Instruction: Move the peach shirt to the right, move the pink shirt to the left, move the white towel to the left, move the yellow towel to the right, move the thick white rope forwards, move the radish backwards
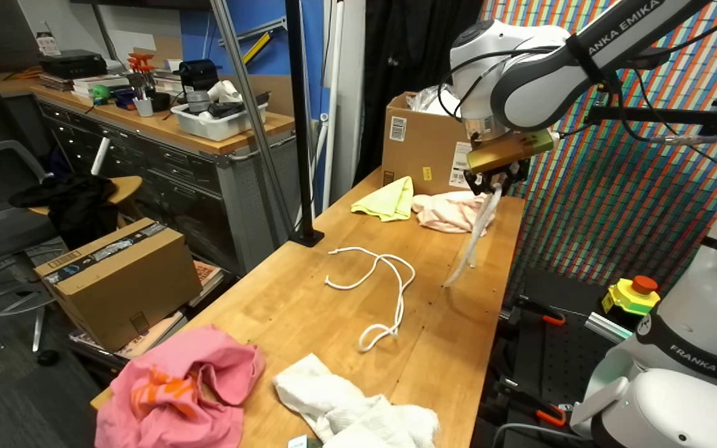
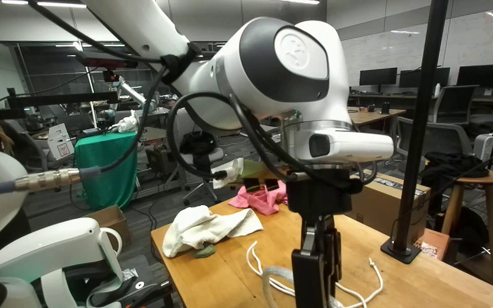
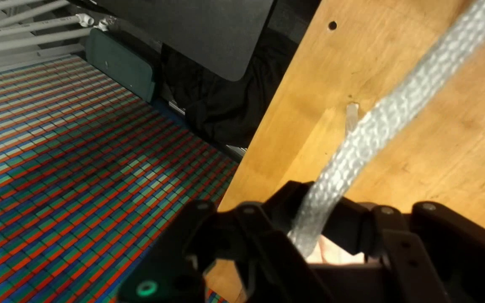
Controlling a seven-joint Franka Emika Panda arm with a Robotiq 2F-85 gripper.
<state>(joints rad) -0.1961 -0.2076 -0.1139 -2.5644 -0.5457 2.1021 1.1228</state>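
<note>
In an exterior view: pinched tight in black two-finger gripper [image 1: 496, 186], thick whitish braided rope [image 1: 477, 233], by judgement the one named in the task. Hangs from the tool, long axis steep, doubled into loose tails slanting toward the near end of long wooden table [image 1: 309, 305]; touching wood or just clear, cannot tell. Forwards, taken as across the table toward black metal post [image 1: 299, 124]: in between, flat on the wood, thin white looped cord [image 1: 401, 295], a likely snag if dragged low. At far end, side by side before tall brown cardboard box [image 1: 424, 152]: lime-yellow cloth towel [image 1: 386, 200] and peach fabric shirt [image 1: 445, 211]. At near end, well apart from the rope: pink fabric shirt with orange print [image 1: 178, 389] and rumpled white cloth towel [image 1: 358, 407]. Probably all four already dealt with. In an exterior view: black fingers [image 2: 308, 278] close together, tips cut off by the frame; against the white towel, small dark-green object [image 2: 205, 251], perhaps part of radish, too unclear to say. In the wrist view: up and rightward from between the fingers, rope over wood. Calls for carrying high over the cord, then lowering.
</note>
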